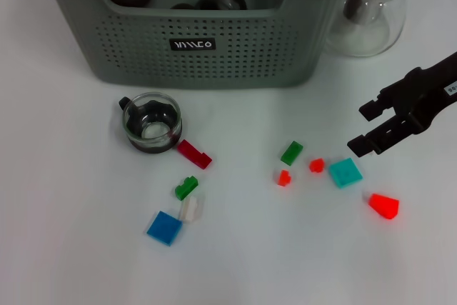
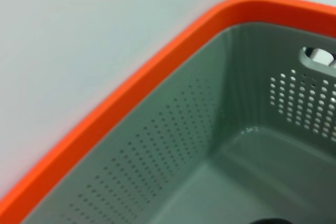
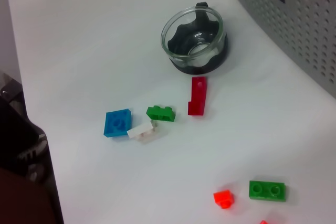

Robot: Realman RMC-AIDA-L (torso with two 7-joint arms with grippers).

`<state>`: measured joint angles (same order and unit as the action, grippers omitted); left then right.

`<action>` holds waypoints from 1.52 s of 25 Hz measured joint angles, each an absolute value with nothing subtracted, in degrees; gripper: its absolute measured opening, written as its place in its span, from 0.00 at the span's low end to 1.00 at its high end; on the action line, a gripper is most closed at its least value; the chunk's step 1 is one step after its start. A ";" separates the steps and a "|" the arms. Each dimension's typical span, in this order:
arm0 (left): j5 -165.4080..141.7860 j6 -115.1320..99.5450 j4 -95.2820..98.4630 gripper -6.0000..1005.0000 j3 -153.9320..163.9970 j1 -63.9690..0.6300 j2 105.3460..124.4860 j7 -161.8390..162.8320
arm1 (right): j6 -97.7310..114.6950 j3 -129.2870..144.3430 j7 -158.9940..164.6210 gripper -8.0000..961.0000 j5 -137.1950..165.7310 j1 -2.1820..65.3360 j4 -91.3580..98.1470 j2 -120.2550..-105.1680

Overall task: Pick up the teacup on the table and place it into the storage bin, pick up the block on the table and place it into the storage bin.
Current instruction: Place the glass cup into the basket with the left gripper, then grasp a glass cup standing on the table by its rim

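Note:
The teacup (image 1: pixel 151 122), clear glass on a black base with a small handle, stands upright on the white table in front of the storage bin (image 1: pixel 207 58); the right wrist view shows the teacup (image 3: pixel 194 39) too. Several small blocks lie scattered: a dark red block (image 1: pixel 193 153), a green block (image 1: pixel 186 188), a white block (image 1: pixel 191 209) and a blue block (image 1: pixel 165 227) near the cup, and a teal block (image 1: pixel 345 172) and a red-orange block (image 1: pixel 384 206) on the right. My right gripper (image 1: pixel 361 128) hovers open and empty well above the table, behind and to the right of the teal block. My left gripper is out of view.
A clear glass teapot (image 1: pixel 371 12) stands right of the bin. Dark round things lie inside the bin. The left wrist view shows only a grey perforated bin wall (image 2: pixel 173 150) with an orange rim (image 2: pixel 131 93). The table edge (image 3: pixel 21 77) shows in the right wrist view.

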<state>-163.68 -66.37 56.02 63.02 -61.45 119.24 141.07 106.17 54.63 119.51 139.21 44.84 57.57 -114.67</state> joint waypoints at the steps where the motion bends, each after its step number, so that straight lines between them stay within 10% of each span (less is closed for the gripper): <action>1: -163.57 -67.25 57.98 0.75 62.59 -60.76 119.20 141.30 | 106.17 54.58 119.49 0.95 139.21 44.84 57.58 -114.60; 19: -124.68 -102.34 85.95 0.76 45.69 -46.59 118.29 119.31 | 105.04 54.17 118.84 0.95 139.12 44.79 57.39 -114.35; 38: -146.00 -104.26 90.91 0.73 67.02 -29.82 124.36 102.85 | 103.28 53.44 120.22 0.95 138.77 44.73 56.37 -115.47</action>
